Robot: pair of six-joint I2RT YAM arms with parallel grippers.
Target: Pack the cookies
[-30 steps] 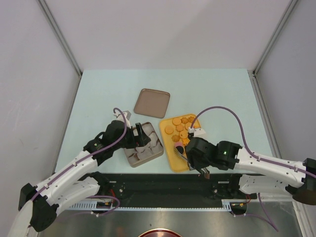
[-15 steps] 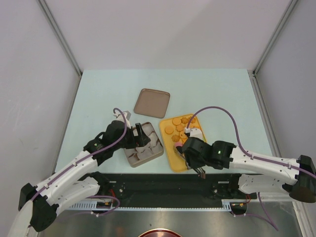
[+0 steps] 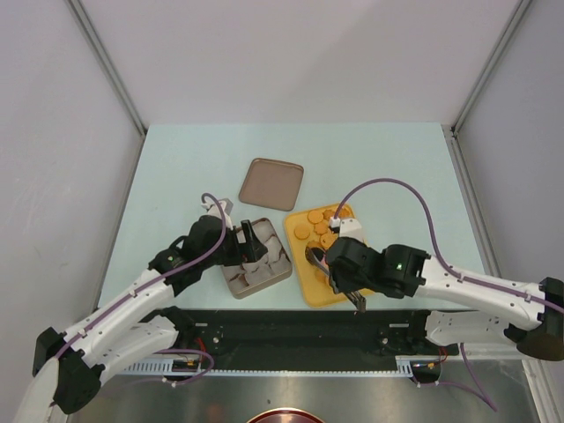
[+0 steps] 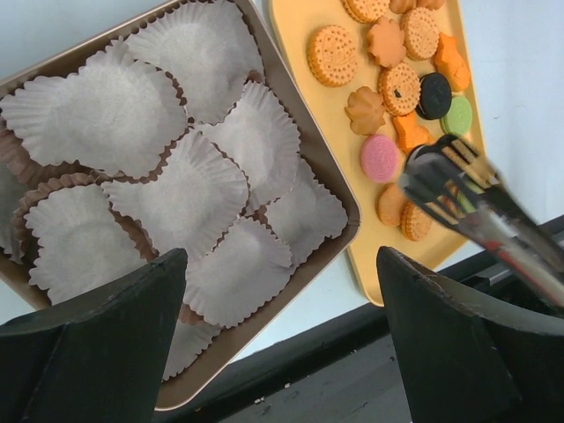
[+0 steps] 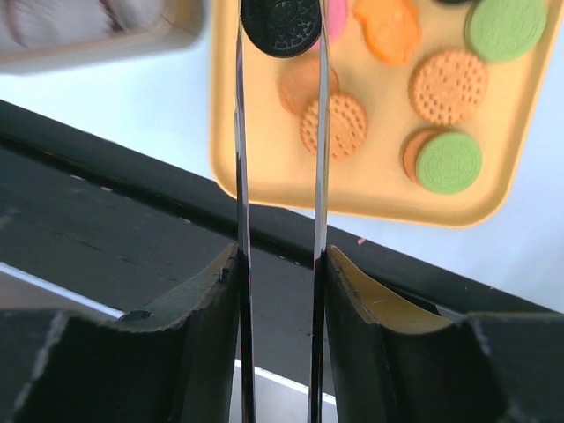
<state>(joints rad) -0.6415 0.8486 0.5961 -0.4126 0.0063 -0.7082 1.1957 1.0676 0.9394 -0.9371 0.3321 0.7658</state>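
Right claw (image 5: 280, 264): clenched on tongs (image 5: 240, 132); black cookie (image 5: 282, 22) between tips, 12 o'clock.
Left claw (image 4: 278, 264): released, above tin (image 4: 351, 220).

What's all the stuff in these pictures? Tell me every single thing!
table: one, pale blue-green, under everything
lid: one, brown, on the table beyond the tin
tin: one, brown, left of the tray
paper cups: many, white, crinkled, inside the tin
tray: one, yellow, right of the tin
cookies: many, mostly orange-tan, a few green and pink, on the tray
black cookies: two, one between the tongs' tips, over the tray, one on the tray
tongs: one pair, silvery, held by the right gripper
left gripper: one, black, open above the tin
right gripper: one, black, shut on the tongs
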